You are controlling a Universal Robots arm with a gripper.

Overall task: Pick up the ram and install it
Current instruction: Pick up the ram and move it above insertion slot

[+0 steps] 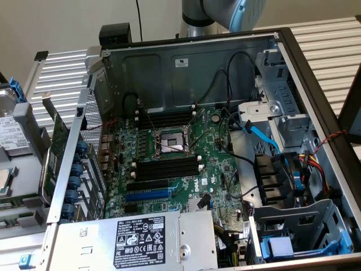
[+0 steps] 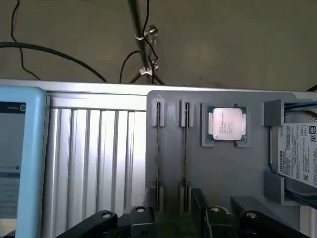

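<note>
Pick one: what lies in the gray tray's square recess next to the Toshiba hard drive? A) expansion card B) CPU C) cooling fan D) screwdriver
B: a square, silver-lidded CPU sits in that recess of the gray tray, beside the hard drive.

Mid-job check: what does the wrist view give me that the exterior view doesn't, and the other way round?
Wrist view: two thin boards standing edge-on in slots of the gray holder, apparently the ram, with the open gripper close by, holding nothing.
Exterior view: the open computer case, its motherboard, empty black memory slots and the arm over the back wall.
Both: the gray holder, the processor, the hard drive and the ribbed table.
</note>
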